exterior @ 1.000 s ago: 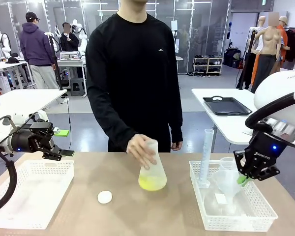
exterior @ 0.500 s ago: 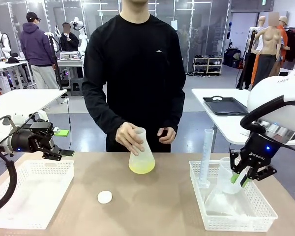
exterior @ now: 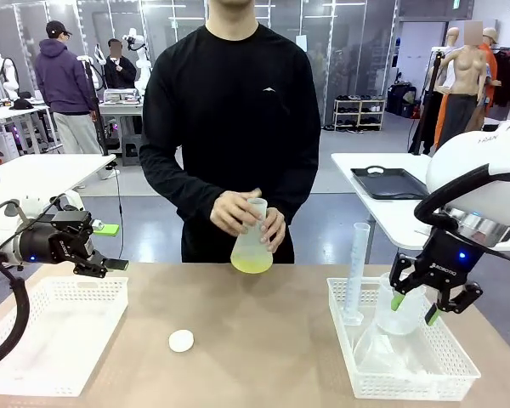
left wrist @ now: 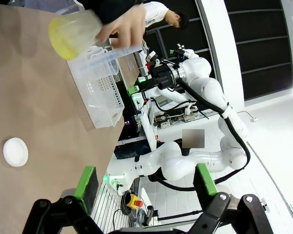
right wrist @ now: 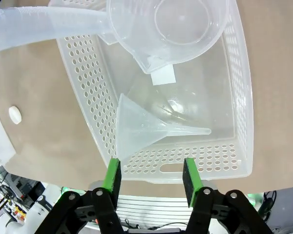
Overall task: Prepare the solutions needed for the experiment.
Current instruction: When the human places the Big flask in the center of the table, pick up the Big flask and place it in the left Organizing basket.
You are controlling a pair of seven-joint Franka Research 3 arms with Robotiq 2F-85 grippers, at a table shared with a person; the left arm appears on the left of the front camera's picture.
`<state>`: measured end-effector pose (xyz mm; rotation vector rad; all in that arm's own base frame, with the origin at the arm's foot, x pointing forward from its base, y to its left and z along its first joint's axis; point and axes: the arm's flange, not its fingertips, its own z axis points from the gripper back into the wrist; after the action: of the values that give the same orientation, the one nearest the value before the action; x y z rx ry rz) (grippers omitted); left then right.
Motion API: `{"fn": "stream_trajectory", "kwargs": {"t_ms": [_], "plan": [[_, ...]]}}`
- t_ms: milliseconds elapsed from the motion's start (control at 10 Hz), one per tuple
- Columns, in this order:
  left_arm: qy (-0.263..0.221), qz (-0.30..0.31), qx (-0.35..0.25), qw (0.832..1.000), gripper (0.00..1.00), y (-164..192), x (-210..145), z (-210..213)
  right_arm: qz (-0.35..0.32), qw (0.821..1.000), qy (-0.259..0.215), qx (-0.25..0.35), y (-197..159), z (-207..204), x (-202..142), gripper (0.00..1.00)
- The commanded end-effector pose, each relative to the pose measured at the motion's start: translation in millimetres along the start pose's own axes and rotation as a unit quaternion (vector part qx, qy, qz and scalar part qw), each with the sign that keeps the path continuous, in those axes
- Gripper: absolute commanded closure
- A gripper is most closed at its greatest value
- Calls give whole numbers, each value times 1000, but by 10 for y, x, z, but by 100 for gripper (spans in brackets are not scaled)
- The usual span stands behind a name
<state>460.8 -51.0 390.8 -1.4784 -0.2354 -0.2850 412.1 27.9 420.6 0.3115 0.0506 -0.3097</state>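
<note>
The solution is a shallow yellow-green layer in a frosted conical flask [exterior: 252, 247], which the person holds off the table in both hands at the far edge; the flask [left wrist: 71, 32] also appears in the left wrist view. My right gripper [exterior: 414, 308] hovers open over the right basket [exterior: 456, 374], nothing between its pads. Below it a clear funnel [right wrist: 145, 128] lies on its side in the basket [right wrist: 244, 105], beside a beaker [right wrist: 172, 25] and a graduated cylinder [exterior: 355, 270]. My left gripper [exterior: 110, 265] stands open above the left basket [exterior: 34, 340], its pads [left wrist: 86, 181] wide apart.
A small white round cap [exterior: 181, 341] lies on the brown table between the baskets; the cap [left wrist: 15, 151] also shows in the left wrist view. The person stands at the far side, middle. Bare tabletop lies between the two baskets.
My right gripper has opened, leaving the funnel lying in the basket. The person lifted the flask back toward their body and now grips it with both hands.
</note>
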Motion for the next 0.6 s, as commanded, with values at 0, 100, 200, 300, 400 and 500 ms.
{"fn": "stream_trajectory", "kwargs": {"t_ms": [0, 100, 200, 300, 400, 500], "plan": [[6, -7, -1, 1000, 0, -15, 2, 6, -1, 1000, -2, 0, -11, 6, -27, 36], [6, -7, -1, 1000, 0, -15, 2, 6, -1, 1000, -2, 0, -11, 6, -27, 36], [6, -7, -1, 1000, 0, -15, 2, 6, -1, 1000, -2, 0, -11, 6, -27, 36], [6, -7, -1, 1000, 0, -15, 2, 6, -1, 1000, -2, 0, -11, 6, -27, 36], [6, -7, -1, 1000, 0, -15, 2, 6, -1, 1000, -2, 0, -11, 6, -27, 36], [6, -7, -1, 1000, 0, -15, 2, 6, 0, 1000, 0, 0, -1, 1, 0, 35]]}}
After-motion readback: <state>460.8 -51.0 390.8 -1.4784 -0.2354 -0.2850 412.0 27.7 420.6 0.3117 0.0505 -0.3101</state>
